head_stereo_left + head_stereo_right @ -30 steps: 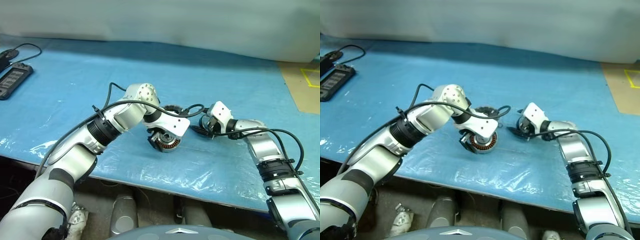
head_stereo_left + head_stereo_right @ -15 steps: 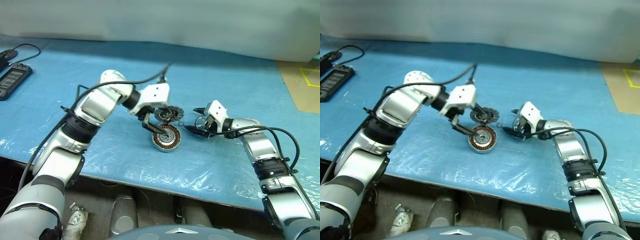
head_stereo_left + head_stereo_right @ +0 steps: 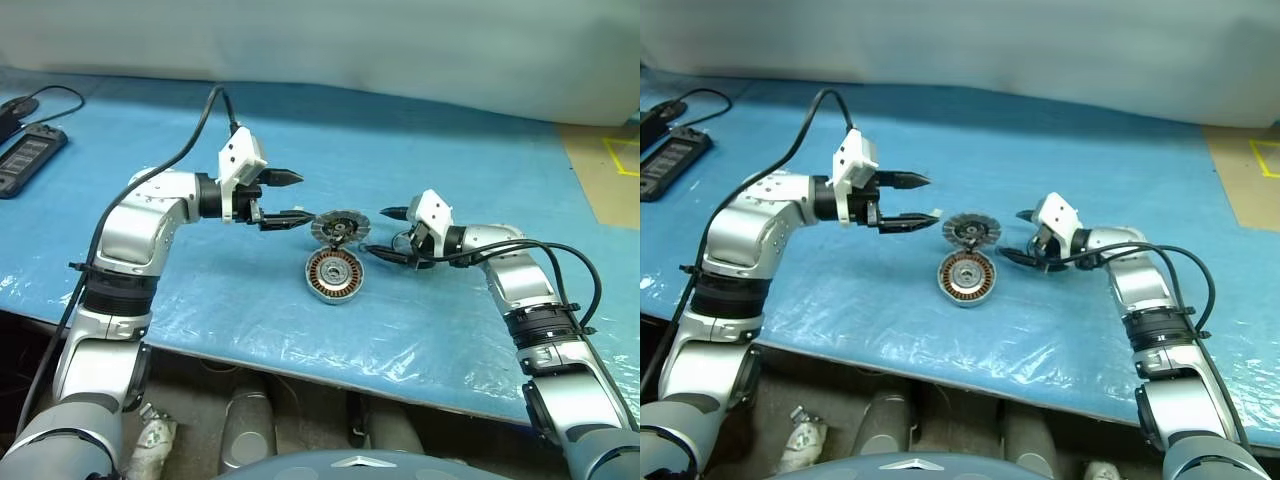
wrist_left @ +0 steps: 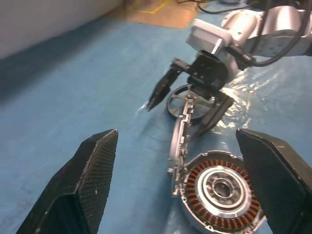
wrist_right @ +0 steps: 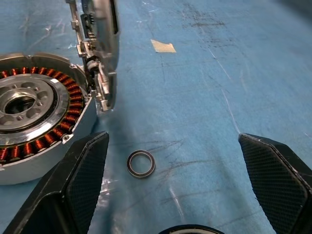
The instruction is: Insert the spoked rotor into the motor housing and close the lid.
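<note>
So the motor housing [image 3: 333,275] is lying flat on the blue tabletop [image 3: 450,160] between both pincers, copper windings ringing its silver centre. The left pincer [image 3: 290,199] is hovering wide open, gripping nothing. The right pincer [image 3: 388,232] is gaping over the spoked rotor [image 4: 187,101].

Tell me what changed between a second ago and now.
The left end effector drew back from the motor housing toward the robot's left and now hangs open, holding nothing. The housing, which it had covered, now lies uncovered with its finned lid standing open behind it. The right end effector stayed open beside the spoked rotor, barely shifting.
</note>
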